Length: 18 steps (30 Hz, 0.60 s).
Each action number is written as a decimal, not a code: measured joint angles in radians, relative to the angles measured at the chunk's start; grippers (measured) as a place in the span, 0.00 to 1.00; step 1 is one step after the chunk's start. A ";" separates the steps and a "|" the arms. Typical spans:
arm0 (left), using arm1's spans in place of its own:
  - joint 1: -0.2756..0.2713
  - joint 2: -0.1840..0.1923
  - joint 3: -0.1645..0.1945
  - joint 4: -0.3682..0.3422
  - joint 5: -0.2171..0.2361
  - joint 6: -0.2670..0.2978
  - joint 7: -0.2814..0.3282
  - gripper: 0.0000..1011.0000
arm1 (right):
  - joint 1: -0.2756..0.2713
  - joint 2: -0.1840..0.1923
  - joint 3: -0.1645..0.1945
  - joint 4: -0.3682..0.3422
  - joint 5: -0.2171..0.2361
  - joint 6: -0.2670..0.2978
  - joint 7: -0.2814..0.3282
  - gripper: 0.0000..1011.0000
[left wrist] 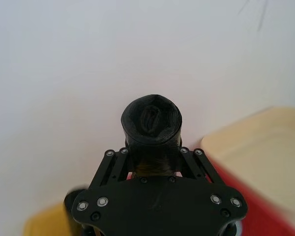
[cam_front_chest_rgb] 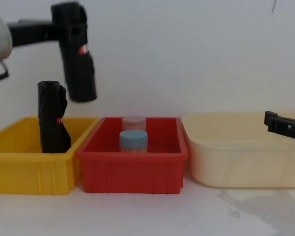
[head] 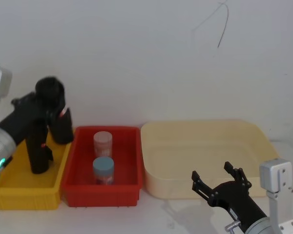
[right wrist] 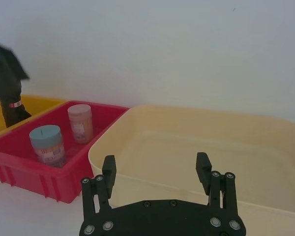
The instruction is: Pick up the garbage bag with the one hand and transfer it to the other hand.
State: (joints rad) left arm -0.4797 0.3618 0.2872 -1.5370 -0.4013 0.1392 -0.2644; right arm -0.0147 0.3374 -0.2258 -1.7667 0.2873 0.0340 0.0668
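Left black two-finger pincer (cam_front_chest_rgb: 71, 24) clamps the tall shiny black garbage-bag roll (cam_front_chest_rgb: 81, 69), raised clear of the yellow plastic bin (cam_front_chest_rgb: 19, 167), likely for handover; right pincer (right wrist: 156, 164) hangs open.

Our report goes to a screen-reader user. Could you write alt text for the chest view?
The left gripper holds the garbage bag, a black roll, in the air above the yellow bin, where a second black roll stands. Beside it a red bin holds two jars, and the open right gripper hovers by the cream tray.
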 joint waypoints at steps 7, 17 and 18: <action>-0.063 -0.029 0.011 -0.019 -0.042 0.025 -0.045 0.37 | 0.000 0.000 0.000 0.000 0.000 0.000 0.000 0.99; -0.129 -0.084 0.041 0.008 -0.107 0.086 -0.086 0.37 | 0.000 0.000 0.000 0.000 0.000 0.000 0.000 0.99; -0.136 -0.093 0.046 0.018 -0.115 0.094 -0.089 0.37 | 0.000 0.000 0.000 0.000 0.000 0.000 0.000 0.99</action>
State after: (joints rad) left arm -0.6160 0.2691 0.3331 -1.5189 -0.5164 0.2333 -0.3536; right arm -0.0146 0.3375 -0.2259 -1.7667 0.2874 0.0340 0.0668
